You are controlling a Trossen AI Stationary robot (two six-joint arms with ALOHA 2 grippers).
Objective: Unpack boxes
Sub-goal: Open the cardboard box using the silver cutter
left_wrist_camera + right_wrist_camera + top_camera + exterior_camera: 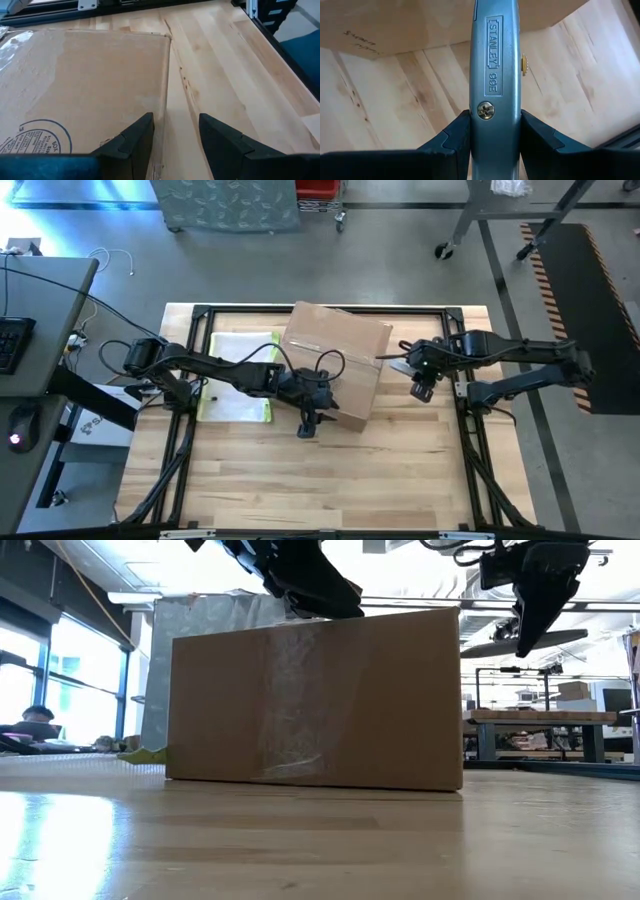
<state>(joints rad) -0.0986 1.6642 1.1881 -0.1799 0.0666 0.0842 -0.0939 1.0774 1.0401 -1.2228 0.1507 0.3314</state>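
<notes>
We see the brown taped carton (335,375) mid-bench; our left hand (308,423), fingers parted and apparently empty, hovers at its six-o'clock edge, while our right hand (421,385) at three o'clock clamps a Stanley utility knife (495,75).

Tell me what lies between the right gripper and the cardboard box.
The right gripper holds a grey utility knife, pointed toward the box. Otherwise only bare wooden table, per the high view.

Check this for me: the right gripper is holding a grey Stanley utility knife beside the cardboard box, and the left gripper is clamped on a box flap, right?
Not quite. The left gripper holds nothing: in the left wrist view its fingers stand apart over the box's edge. The right gripper does hold the grey Stanley utility knife beside it.
</notes>
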